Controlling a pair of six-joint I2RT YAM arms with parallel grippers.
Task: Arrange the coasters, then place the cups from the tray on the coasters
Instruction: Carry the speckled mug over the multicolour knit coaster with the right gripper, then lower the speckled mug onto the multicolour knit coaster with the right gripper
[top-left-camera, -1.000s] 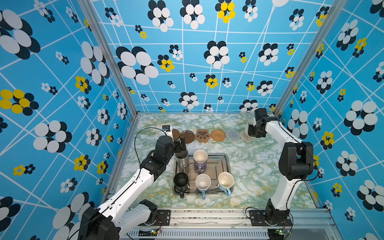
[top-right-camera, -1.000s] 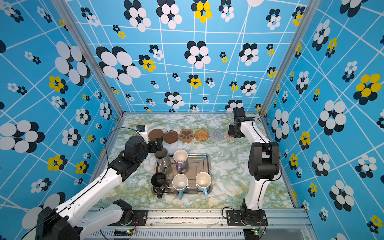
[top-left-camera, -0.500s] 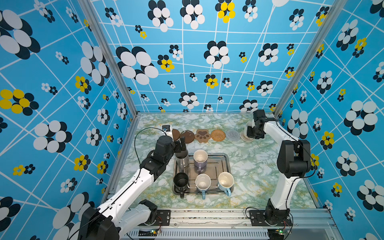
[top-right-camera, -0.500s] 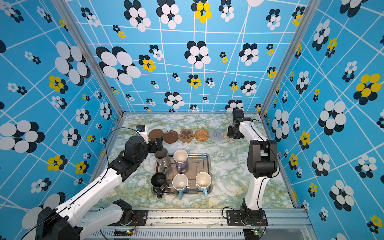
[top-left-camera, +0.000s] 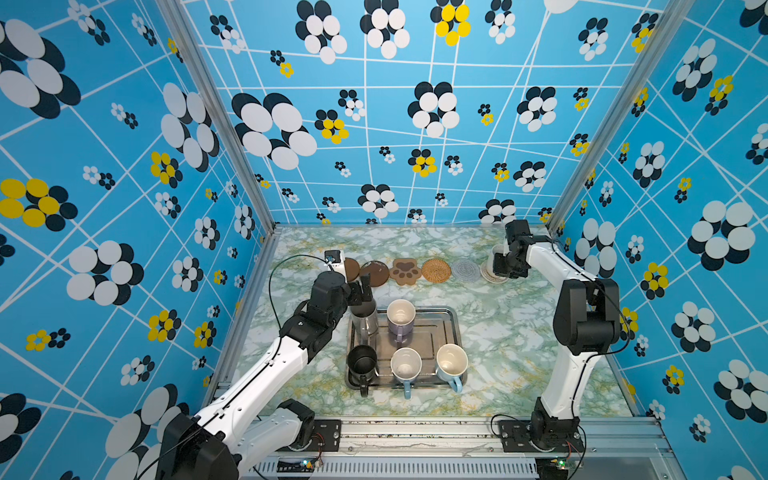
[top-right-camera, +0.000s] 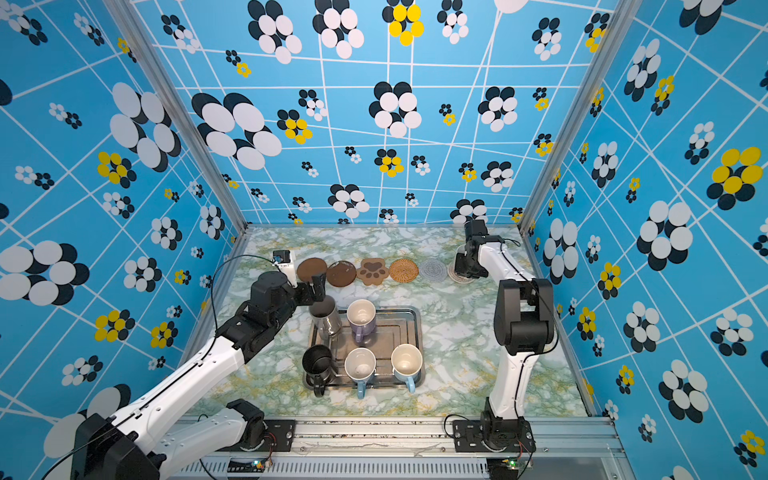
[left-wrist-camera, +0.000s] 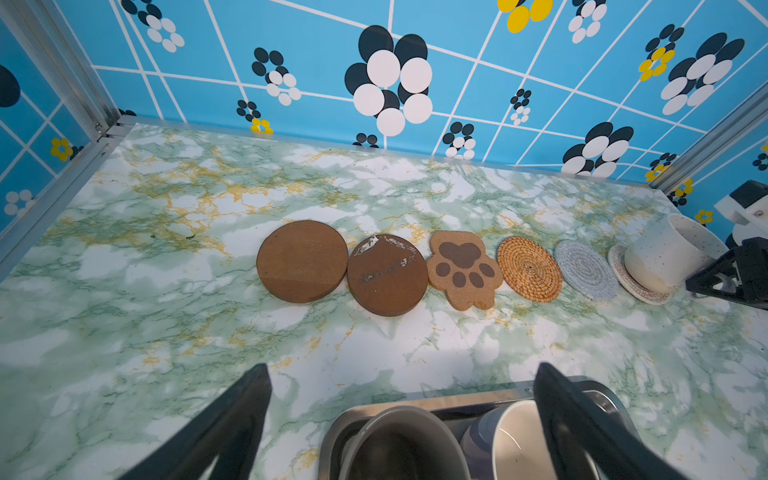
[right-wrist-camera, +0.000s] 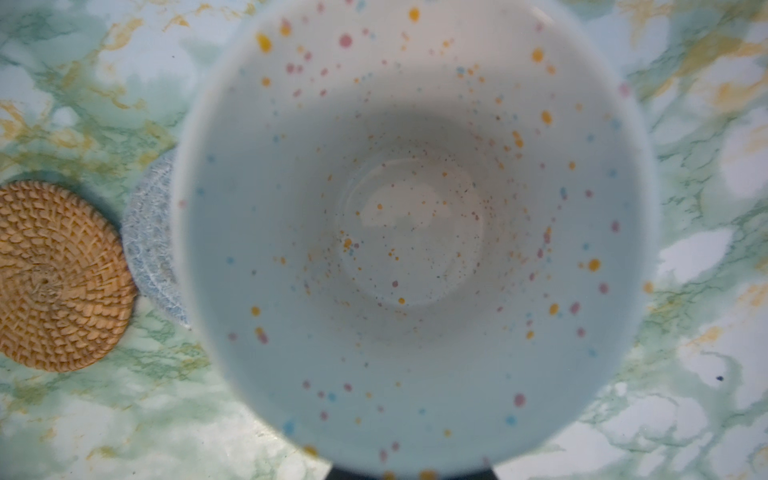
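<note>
Six coasters lie flat in a row that runs left to right on the far part of the tabletop (top-left-camera: 519, 340). They are a plain brown disc (left-wrist-camera: 302, 261), a scratched brown disc (top-left-camera: 375, 273), a brown paw shape (top-left-camera: 405, 271) with its toes pointing near, a woven rattan round (top-left-camera: 436, 270), a pale grey round (top-left-camera: 466, 270) and a pale cream round (left-wrist-camera: 619, 266).

The cream-white mug (left-wrist-camera: 660, 257) has tiny coloured speckles. It stands mouth up on the cream round at the right end. The right hand (top-left-camera: 502, 266) is at it and seems nipped onto its side, though the arm hides that spot.

The silvery tray (top-left-camera: 432, 334) sits nearer, its long side running left to right. On it stand the tall steel cup (top-left-camera: 364, 322), the lavender mug (top-left-camera: 401, 318), the black mug (top-left-camera: 361, 361) and two light blue mugs (top-left-camera: 406, 365) (top-left-camera: 451, 362). The mug handles point near.

The left hand (top-left-camera: 360, 292) hangs just over the steel cup, spread wide, holding nothing.
</note>
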